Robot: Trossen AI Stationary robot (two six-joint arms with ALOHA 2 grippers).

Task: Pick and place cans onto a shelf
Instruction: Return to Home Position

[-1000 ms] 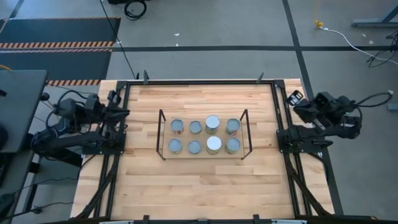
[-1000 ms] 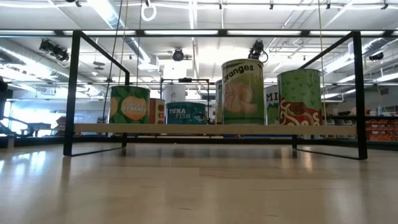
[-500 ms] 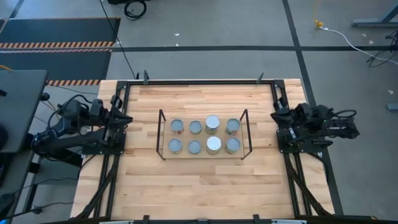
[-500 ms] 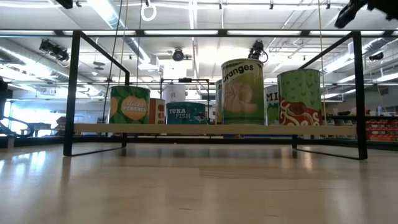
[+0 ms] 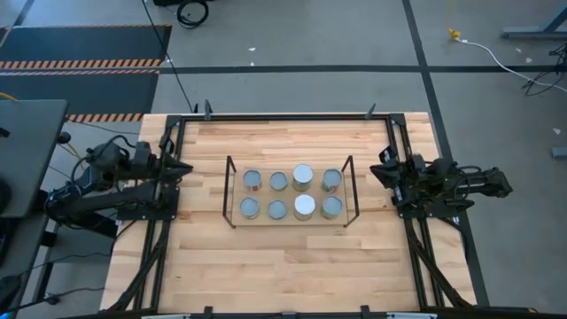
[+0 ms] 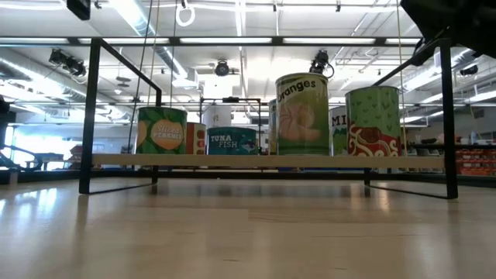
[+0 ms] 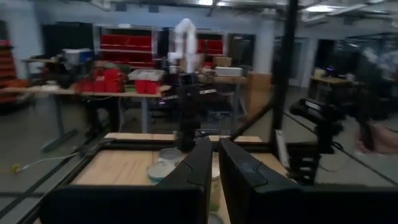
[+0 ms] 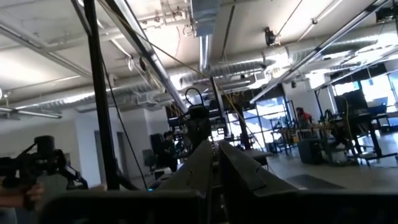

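Eight cans stand on their bases in two rows of four on the pale board of the black wire shelf (image 5: 230, 190) at the table's middle. Two cans have bright white tops (image 5: 304, 206), the others grey-blue tops (image 5: 252, 208). In the low view the cans (image 6: 301, 115) stand upright on the shelf (image 6: 91, 116). My left gripper (image 5: 183, 167) is shut and empty, level, just left of the shelf's left end. My right gripper (image 5: 376, 170) is shut and empty, just right of the shelf's right end, tilted upward. The left wrist view shows a can (image 7: 160, 169) past the shut fingers (image 7: 214, 163).
The large black metal frame (image 5: 283, 116) edges the wooden table, and its uprights stand beside both arms. Bare wood (image 5: 283, 266) lies between the shelf and the table's near edge. The right arm shows at the low view's top right (image 6: 457, 19).
My right arm has swung from a folded pose beyond the table's right edge toward the shelf, its gripper now tilted upward over the right edge. My left gripper has moved a little lower. The cans and shelf have kept still.
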